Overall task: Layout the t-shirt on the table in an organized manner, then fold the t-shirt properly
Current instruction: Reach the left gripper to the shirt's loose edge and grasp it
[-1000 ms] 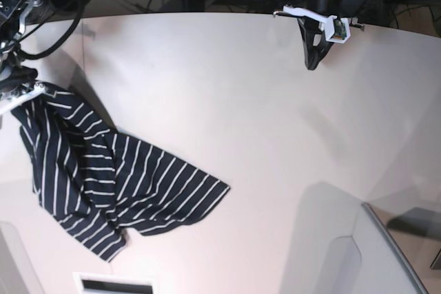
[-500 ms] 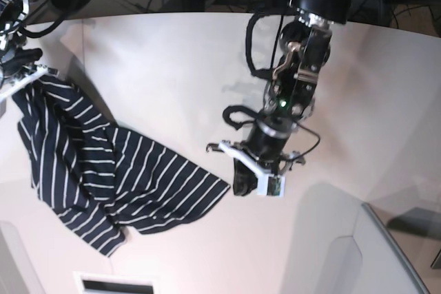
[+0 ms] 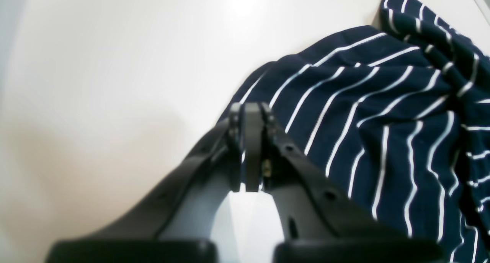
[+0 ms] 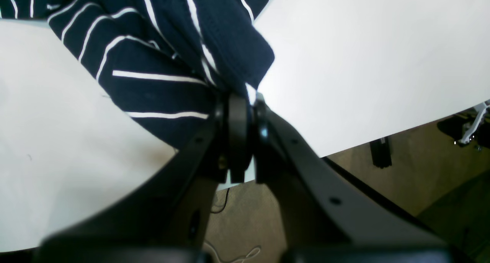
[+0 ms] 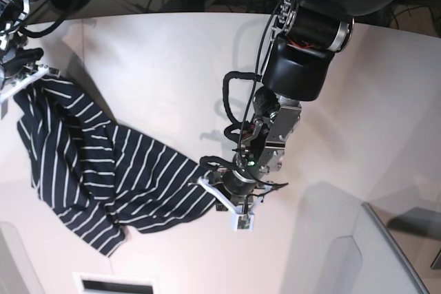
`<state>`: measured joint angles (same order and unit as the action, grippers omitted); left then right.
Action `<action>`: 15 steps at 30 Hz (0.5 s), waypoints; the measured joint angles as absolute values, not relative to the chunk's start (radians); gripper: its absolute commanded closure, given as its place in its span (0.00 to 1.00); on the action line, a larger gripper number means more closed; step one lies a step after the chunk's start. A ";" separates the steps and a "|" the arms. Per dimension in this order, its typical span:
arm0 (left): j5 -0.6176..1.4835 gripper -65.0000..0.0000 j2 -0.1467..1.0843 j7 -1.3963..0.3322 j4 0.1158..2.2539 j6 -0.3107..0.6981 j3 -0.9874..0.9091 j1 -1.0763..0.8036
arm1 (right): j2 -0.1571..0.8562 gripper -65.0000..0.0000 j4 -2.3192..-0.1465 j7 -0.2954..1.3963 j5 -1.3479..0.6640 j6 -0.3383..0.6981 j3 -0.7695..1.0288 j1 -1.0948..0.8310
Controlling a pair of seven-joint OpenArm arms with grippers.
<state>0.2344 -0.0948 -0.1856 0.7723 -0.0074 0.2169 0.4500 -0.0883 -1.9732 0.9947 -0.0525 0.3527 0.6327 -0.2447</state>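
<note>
Both arms at the striped t-shirt, one at each end

The t-shirt [image 5: 103, 170] lies rumpled on the near left part of the table [image 5: 179, 74] in the base view. The right gripper [image 4: 242, 113] is clamped on a bunched edge of the cloth near the table's rim. The left gripper [image 3: 250, 117] has its jaws pressed together at the shirt's opposite corner, though the blur leaves it uncertain whether it is pinching the hem
</note>
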 measured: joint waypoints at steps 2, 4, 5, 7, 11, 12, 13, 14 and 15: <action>0.235 1.00 -0.103 -0.150 0.695 -0.007 0.216 0.485 | -0.088 0.98 -1.973 0.994 -0.052 0.353 0.633 -0.244; 0.235 1.00 -0.114 -0.121 0.572 -0.009 0.215 0.531 | -0.088 0.98 -1.973 0.995 -0.052 0.353 0.634 -0.245; 0.235 1.00 -0.122 -0.100 0.514 -0.007 0.215 0.550 | -0.088 0.98 -1.973 0.995 -0.052 0.353 0.635 -0.245; 0.234 1.00 -0.136 -0.015 0.403 -0.007 0.215 0.575 | -0.088 0.98 -1.973 0.994 -0.052 0.353 0.637 -0.245; 0.233 1.00 -0.142 0.050 0.320 -0.008 0.216 0.575 | -0.086 0.98 -1.973 0.989 -0.055 0.353 0.632 -0.266; 0.233 1.00 -0.140 0.049 0.320 -0.007 0.216 0.575 | -0.086 0.98 -1.974 0.994 -0.056 0.352 0.631 -0.273; 0.233 1.00 -0.140 0.051 0.320 -0.008 0.216 0.578 | -0.088 0.98 -1.973 0.997 -0.054 0.352 0.631 -0.278; 0.233 1.00 -0.139 0.054 0.320 -0.007 0.216 0.581 | -0.088 0.98 -1.973 0.997 -0.052 0.352 0.631 -0.278; 0.233 1.00 -0.139 0.059 0.320 -0.007 0.216 0.582 | -0.088 0.98 -1.973 0.997 -0.053 0.353 0.631 -0.275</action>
